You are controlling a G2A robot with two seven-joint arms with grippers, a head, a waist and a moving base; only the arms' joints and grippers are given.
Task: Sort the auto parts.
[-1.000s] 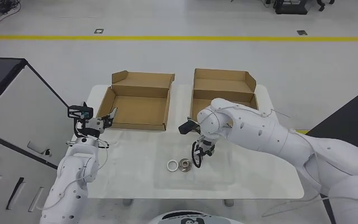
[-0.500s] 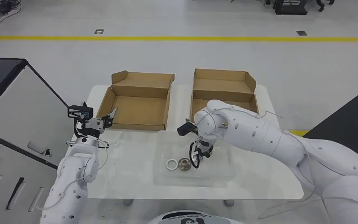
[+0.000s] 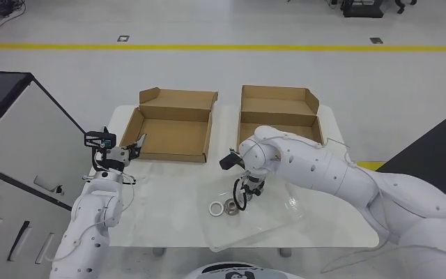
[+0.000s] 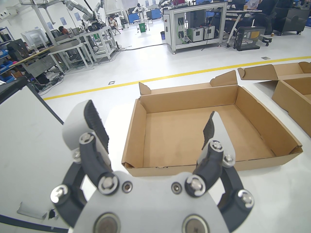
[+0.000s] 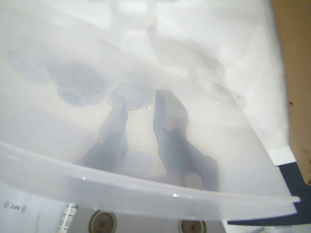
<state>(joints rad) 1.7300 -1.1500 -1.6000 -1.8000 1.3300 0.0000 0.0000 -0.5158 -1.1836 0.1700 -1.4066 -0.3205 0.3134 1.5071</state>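
A clear plastic tray [image 3: 261,232] lies skewed near the table's front edge and holds the auto parts: a white ring [image 3: 215,206] and a metallic round part [image 3: 229,207]. My right gripper [image 3: 241,198] reaches down into the tray beside them. Through the tray's cloudy wall [image 5: 170,195] the right wrist view shows its fingers [image 5: 167,122] part open before a small round part [image 5: 132,96], with a larger part [image 5: 77,83] and the ring [image 5: 24,66] beyond. My left gripper [image 4: 150,122] hangs open and empty at the table's left, in front of the left box [image 3: 171,136].
Two open, empty cardboard boxes stand at the back of the table, the left box [image 4: 201,132] and the right box [image 3: 279,115], side by side. A light grey panel [image 3: 28,132] borders the table's left side.
My right gripper has dipped slightly inside the tray, and the tray has swung and tipped askew. The left arm has kept still.
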